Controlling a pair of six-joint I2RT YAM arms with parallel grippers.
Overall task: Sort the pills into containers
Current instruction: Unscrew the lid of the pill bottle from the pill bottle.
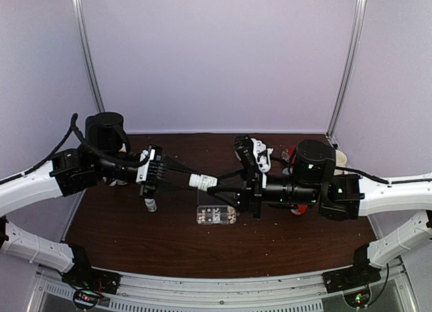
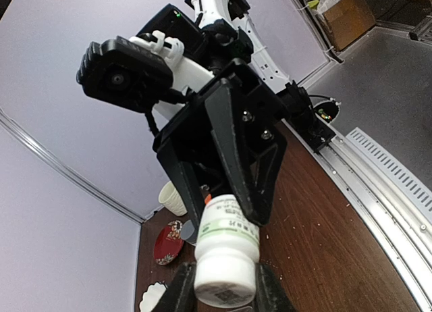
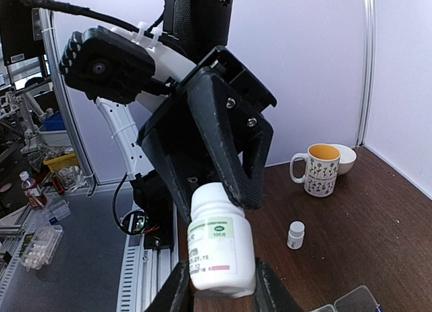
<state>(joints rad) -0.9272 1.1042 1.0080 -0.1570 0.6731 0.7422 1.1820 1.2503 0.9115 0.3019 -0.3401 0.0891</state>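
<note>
A white pill bottle (image 1: 202,182) hangs sideways above the table, held between both arms. My left gripper (image 1: 192,180) is shut on its cap end, and in the left wrist view the fingers (image 2: 177,290) press both sides of the cap (image 2: 226,278). My right gripper (image 1: 216,188) is shut on the bottle's labelled body (image 3: 219,251). Just below, the clear pill organizer box (image 1: 216,215) lies on the table, and several pale pills (image 1: 213,213) show in its compartments.
A small white bottle (image 1: 150,204) stands under the left arm and shows again in the right wrist view (image 3: 295,234). A flowered mug (image 3: 320,169) and a bowl (image 3: 347,157) are at the table's far left; a pale cup (image 2: 174,198) and a red dish (image 2: 167,242) at its far right.
</note>
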